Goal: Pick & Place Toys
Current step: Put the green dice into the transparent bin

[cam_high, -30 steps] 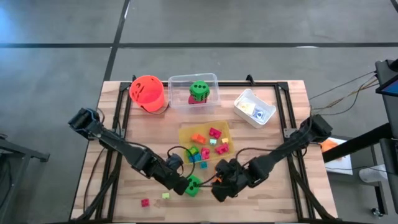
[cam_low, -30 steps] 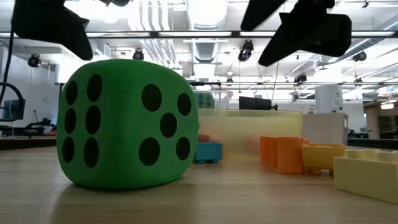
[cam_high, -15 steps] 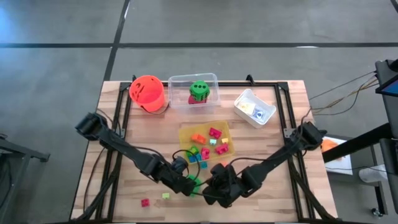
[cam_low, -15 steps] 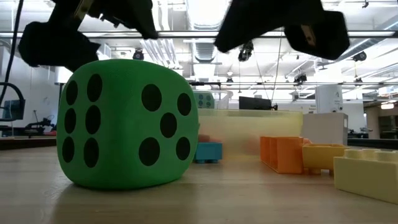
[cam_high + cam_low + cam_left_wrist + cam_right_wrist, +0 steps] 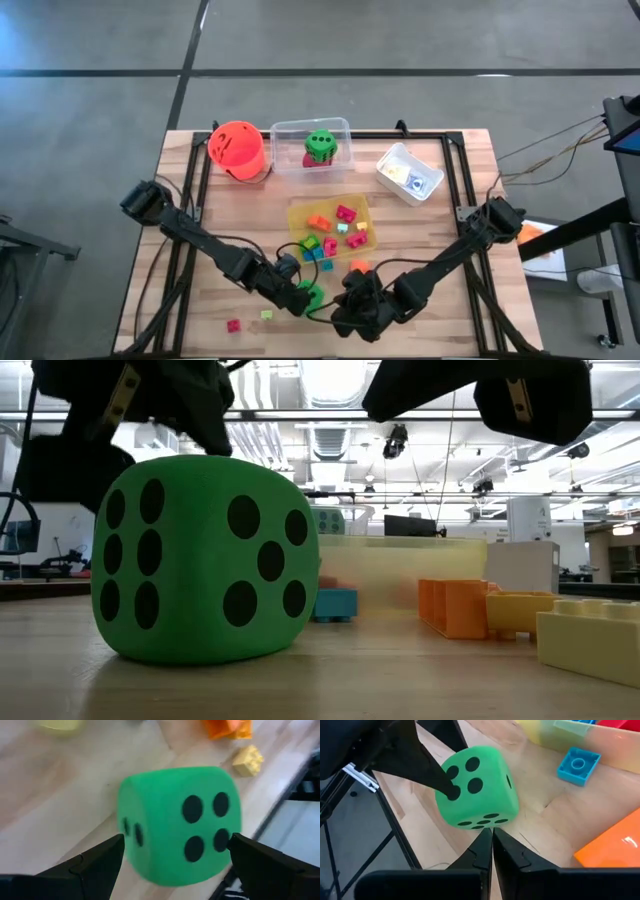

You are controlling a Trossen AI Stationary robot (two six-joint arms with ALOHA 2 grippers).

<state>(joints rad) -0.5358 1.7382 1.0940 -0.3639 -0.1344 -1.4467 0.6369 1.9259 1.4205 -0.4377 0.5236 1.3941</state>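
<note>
Surface: wooden slats, dark frame rails along both sides.
Left arm: reaches from the left edge toward the near middle of the surface.
Right arm: reaches from the right edge toward the same near-middle spot.
Orange bucket: upright at the far left of the surface, just beside the clear tray.
Clear tray: far middle; holds a green dotted toy with red beneath it.
Yellow tray: middle of the surface; holds red, pink, orange and green blocks.
White tray: far right, set at an angle, small items inside, too small to tell.
Green dice: on the surface near the front edge, between the two grippers; black dots on every visible face; flat on the wood in the low view.
Left gripper: fingers spread wide on either side of the green dice; contact cannot be told.
Right gripper: fingers pressed together, empty, tips pointing at the green dice from just beside it.
Blue block: on the surface near the green dice, beside the yellow tray.
Loose blocks, front left: one red, one yellow-green, lying near each other, apart from the dice.
Orange block: on the surface just beside the right arm.
</note>
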